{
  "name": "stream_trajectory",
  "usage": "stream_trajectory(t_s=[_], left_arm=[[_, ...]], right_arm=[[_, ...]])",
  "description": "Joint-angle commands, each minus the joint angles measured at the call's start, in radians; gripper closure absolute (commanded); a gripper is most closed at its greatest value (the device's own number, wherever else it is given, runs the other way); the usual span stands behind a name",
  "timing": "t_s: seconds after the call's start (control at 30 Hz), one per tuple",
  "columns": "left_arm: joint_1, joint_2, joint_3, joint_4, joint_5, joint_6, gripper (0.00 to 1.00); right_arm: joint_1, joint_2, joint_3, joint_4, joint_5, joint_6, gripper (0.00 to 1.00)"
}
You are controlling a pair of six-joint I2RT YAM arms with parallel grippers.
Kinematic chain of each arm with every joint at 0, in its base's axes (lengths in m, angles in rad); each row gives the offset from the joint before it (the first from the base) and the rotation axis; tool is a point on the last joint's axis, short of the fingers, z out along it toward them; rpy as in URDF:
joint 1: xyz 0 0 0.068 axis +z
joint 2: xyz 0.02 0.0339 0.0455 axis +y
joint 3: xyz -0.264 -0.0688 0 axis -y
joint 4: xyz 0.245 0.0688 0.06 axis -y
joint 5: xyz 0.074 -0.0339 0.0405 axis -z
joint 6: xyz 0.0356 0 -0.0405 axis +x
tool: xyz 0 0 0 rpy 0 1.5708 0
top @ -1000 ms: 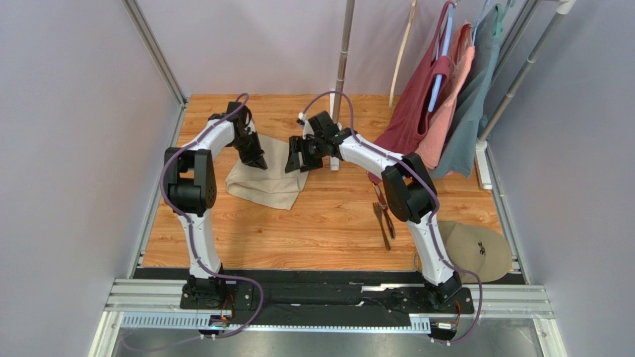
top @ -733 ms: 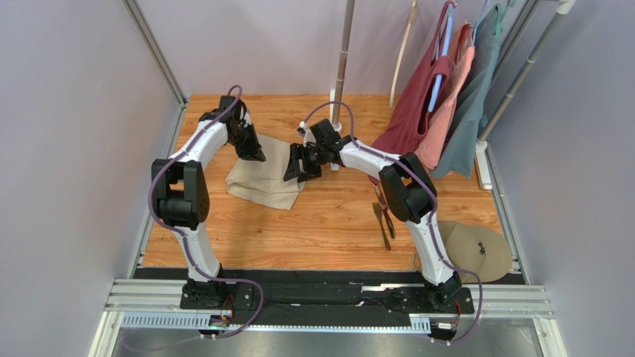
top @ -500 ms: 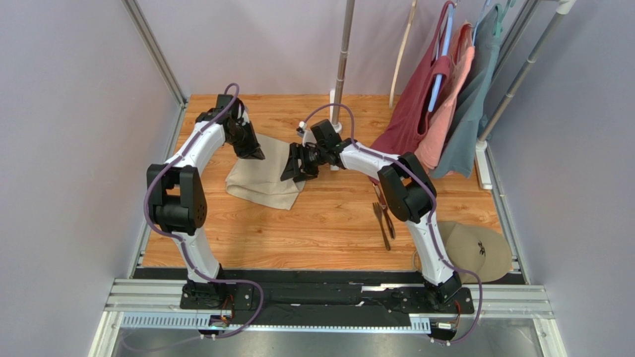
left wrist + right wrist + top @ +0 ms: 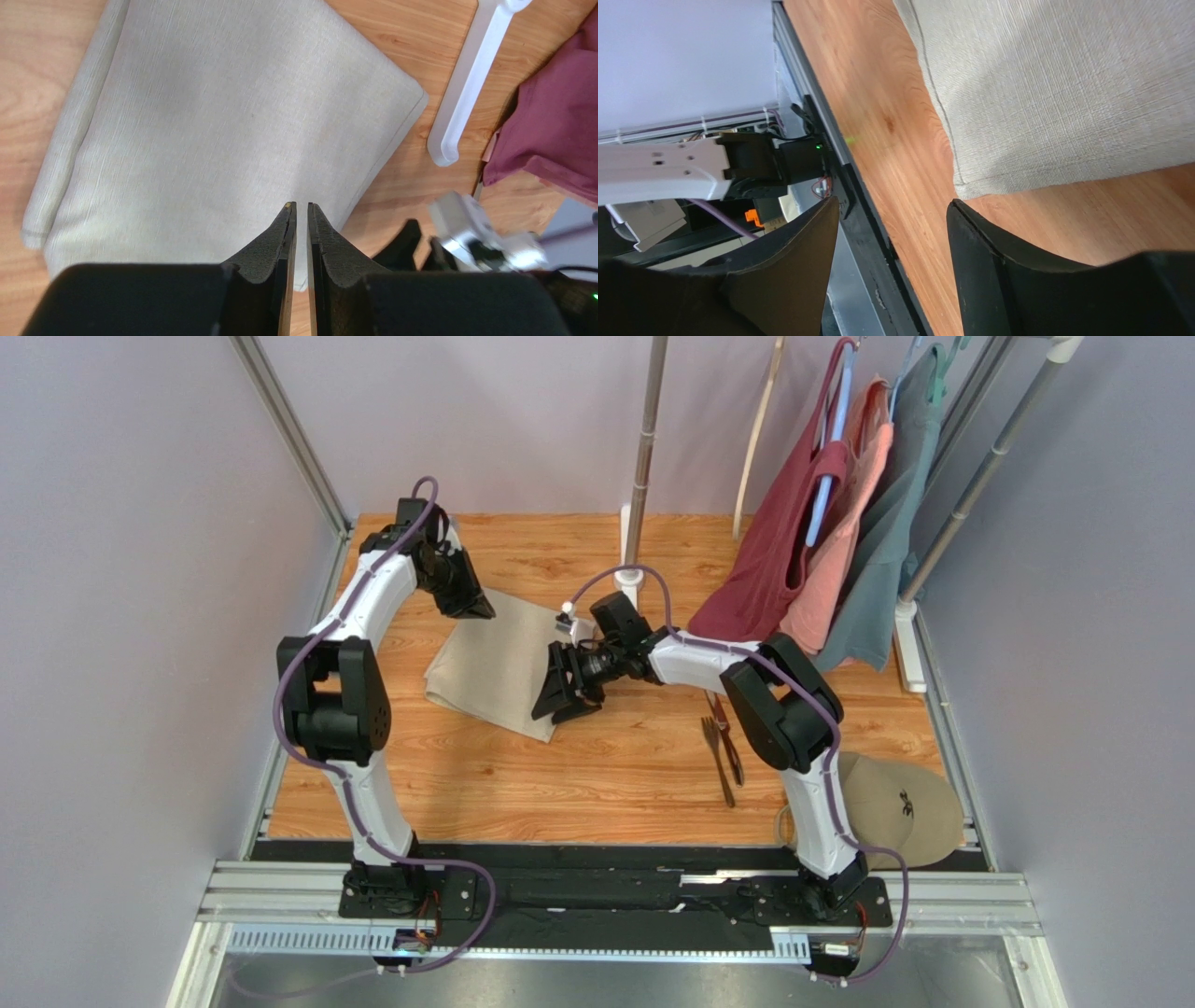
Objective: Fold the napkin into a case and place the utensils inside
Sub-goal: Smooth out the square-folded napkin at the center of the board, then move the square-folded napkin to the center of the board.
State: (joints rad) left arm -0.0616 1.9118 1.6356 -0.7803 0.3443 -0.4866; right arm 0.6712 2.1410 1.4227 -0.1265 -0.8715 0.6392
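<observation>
In the overhead view the left arm rises from the lower left, bends at the elbow and reaches to the upper left of the bench [image 4: 617, 770], with the left gripper [image 4: 470, 606] pointing down at the far corner of the napkin [image 4: 498, 665]. The napkin lies flat and doubled over, left of centre. The left wrist view shows what the overhead view cannot: that gripper [image 4: 300, 206] is drawn almost together, with only a thin slit between its fingers and nothing in it, above the cloth [image 4: 210, 126]. At centre the right arm stretches low to the left, its gripper [image 4: 557, 697] at the napkin's near right corner. The right wrist view shows it [image 4: 894, 204] spread wide and empty, with the cloth's corner [image 4: 1060, 84] just beyond. Only the overhead view shows the utensils [image 4: 723, 742], lying together right of centre, well apart from the napkin.
</observation>
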Motion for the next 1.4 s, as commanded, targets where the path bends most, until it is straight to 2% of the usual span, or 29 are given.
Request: stream_trajectory(t_s=[0.0,0.03,0.1,0.13,0.23,0.33,0.43,0.47,0.53,0.67,0.73,0.8,0.87,0.9,0.93,1.0,1.03,1.13,1.23,1.37], left_arm=[[0.002,0.110,0.084,-0.011,0.050,0.002,0.81],[0.002,0.128,0.095,-0.019,0.041,0.003,0.81],[0.000,0.209,0.175,-0.104,0.004,0.005,0.81],[-0.001,0.239,0.209,-0.138,-0.010,0.003,0.84],[-0.017,0.340,0.308,-0.244,-0.073,-0.007,0.85],[-0.026,0.380,0.336,-0.307,-0.140,-0.038,0.88],[-0.035,0.348,0.259,-0.287,-0.186,-0.082,0.88],[-0.038,0.331,0.186,-0.272,-0.189,-0.098,0.88],[-0.044,0.264,0.091,-0.194,-0.162,-0.156,0.89],[-0.076,0.116,-0.202,-0.018,-0.059,-0.263,0.89],[-0.093,0.040,-0.261,0.058,-0.039,-0.303,0.89],[-0.116,-0.040,-0.305,0.078,-0.048,-0.279,0.86],[-0.130,-0.147,-0.345,0.079,-0.067,-0.256,0.78],[-0.130,-0.186,-0.356,0.061,-0.077,-0.219,0.69],[-0.130,-0.222,-0.371,0.040,-0.096,-0.207,0.64],[-0.130,-0.321,-0.425,0.013,-0.105,-0.164,0.53],[-0.130,-0.344,-0.450,0.010,-0.084,-0.162,0.52],[-0.158,-0.413,-0.558,0.007,-0.015,-0.204,0.51],[-0.205,-0.483,-0.677,0.023,-0.030,-0.305,0.48],[-0.216,-0.569,-0.792,0.058,-0.143,-0.391,0.46]], right_arm=[[-0.103,-0.112,0.039,0.041,-0.023,-0.025,0.37],[-0.113,-0.104,0.059,-0.032,0.041,-0.051,0.37],[-0.125,-0.072,0.136,-0.067,0.083,-0.090,0.37],[-0.128,-0.023,0.169,-0.091,0.116,-0.090,0.37],[-0.113,0.081,0.297,-0.127,0.187,-0.078,0.41],[-0.102,0.163,0.412,-0.195,0.291,-0.088,0.53],[-0.096,0.206,0.484,-0.228,0.370,-0.110,0.56],[-0.094,0.236,0.496,-0.232,0.379,-0.114,0.58],[-0.094,0.263,0.528,-0.245,0.391,-0.128,0.58],[-0.094,0.329,0.596,-0.285,0.419,-0.186,0.59],[-0.096,0.371,0.680,-0.333,0.433,-0.213,0.60],[-0.094,0.388,0.720,-0.372,0.440,-0.258,0.59],[-0.094,0.376,0.757,-0.442,0.450,-0.282,0.57],[-0.093,0.360,0.754,-0.475,0.450,-0.297,0.56],[-0.090,0.291,0.736,-0.523,0.453,-0.302,0.52],[-0.072,0.194,0.572,-0.516,0.489,-0.314,0.46],[-0.064,0.087,0.514,-0.497,0.550,-0.315,0.37],[-0.047,-0.024,0.336,-0.507,0.617,-0.299,0.28],[-0.048,-0.124,0.207,-0.527,0.666,-0.288,0.25],[-0.047,-0.254,0.033,-0.470,0.701,-0.271,0.22]])
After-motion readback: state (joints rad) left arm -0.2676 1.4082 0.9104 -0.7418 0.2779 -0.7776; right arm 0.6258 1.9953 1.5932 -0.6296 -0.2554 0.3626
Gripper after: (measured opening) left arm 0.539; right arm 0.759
